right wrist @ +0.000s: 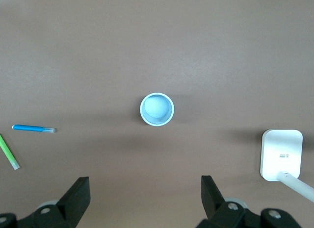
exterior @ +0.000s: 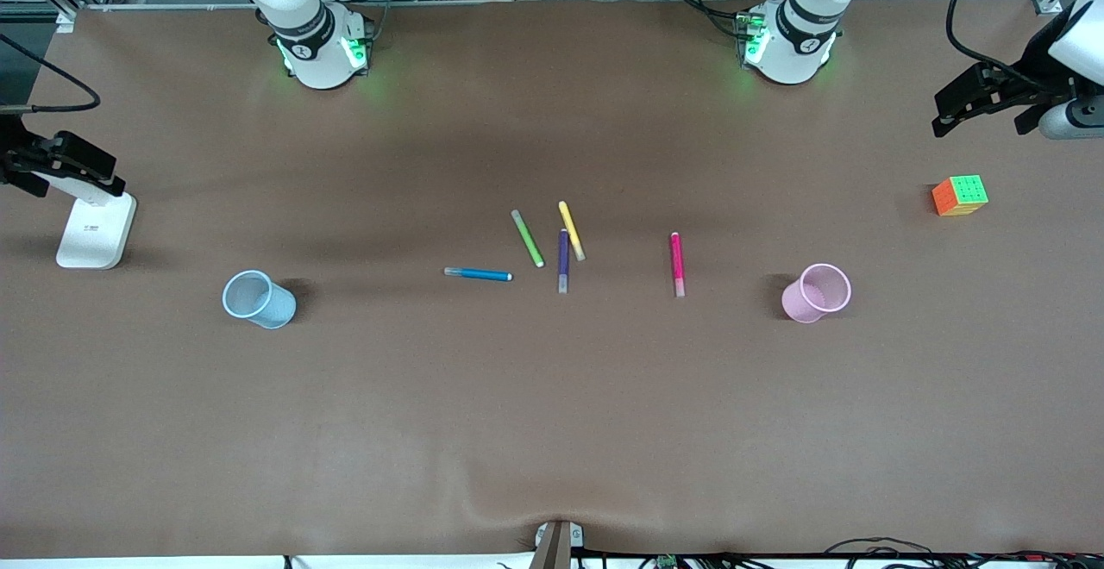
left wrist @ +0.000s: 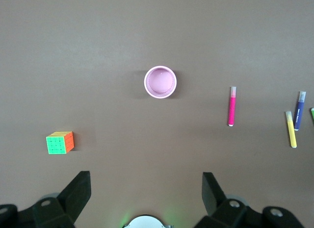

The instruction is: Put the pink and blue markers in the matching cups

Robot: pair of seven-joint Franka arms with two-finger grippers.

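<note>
The pink marker (exterior: pixel 677 263) lies flat on the brown table, beside the upright light pink cup (exterior: pixel 816 293), which is toward the left arm's end. The blue marker (exterior: pixel 479 274) lies flat mid-table; the upright light blue cup (exterior: pixel 257 299) is toward the right arm's end. Both cups are empty. My left gripper (left wrist: pixel 146 181) is open and empty, high over the table, with the pink cup (left wrist: pixel 160 82) and pink marker (left wrist: pixel 231 106) below it. My right gripper (right wrist: pixel 145 181) is open and empty, high over the blue cup (right wrist: pixel 157 109), with the blue marker (right wrist: pixel 33 128) aside.
Green (exterior: pixel 527 239), yellow (exterior: pixel 571 230) and dark purple (exterior: pixel 563 260) markers lie together between the blue and pink markers. A coloured cube (exterior: pixel 960 196) sits near the left arm's end. A white stand (exterior: pixel 95 233) is at the right arm's end.
</note>
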